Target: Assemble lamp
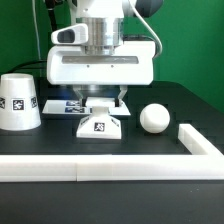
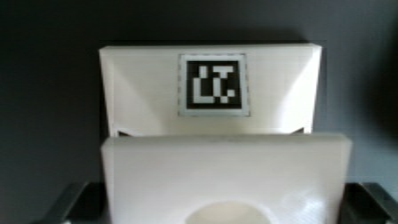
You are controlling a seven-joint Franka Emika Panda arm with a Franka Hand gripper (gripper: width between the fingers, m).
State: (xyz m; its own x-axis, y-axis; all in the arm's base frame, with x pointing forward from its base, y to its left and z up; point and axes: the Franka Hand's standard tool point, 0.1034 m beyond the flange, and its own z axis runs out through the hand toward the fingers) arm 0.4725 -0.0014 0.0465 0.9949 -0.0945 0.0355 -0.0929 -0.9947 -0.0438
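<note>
The flat square lamp base (image 1: pixel 100 124) lies on the black table at the middle, its tag facing the camera. My gripper (image 1: pixel 101 103) hangs right over it, the two fingers straddling its sides. In the wrist view the base (image 2: pixel 214 150) fills the space between the dark fingers (image 2: pixel 71 205), so the jaws are closed on it. The cone shade (image 1: pixel 18 101) stands at the exterior view's left. The ball-headed bulb (image 1: pixel 154 118) lies at the exterior view's right of the base.
The long white border rail (image 1: pixel 100 168) runs along the front and turns back at the exterior view's right (image 1: pixel 198 140). The marker board (image 1: pixel 62 104) lies flat behind the base, partly under the gripper. A green wall stands behind.
</note>
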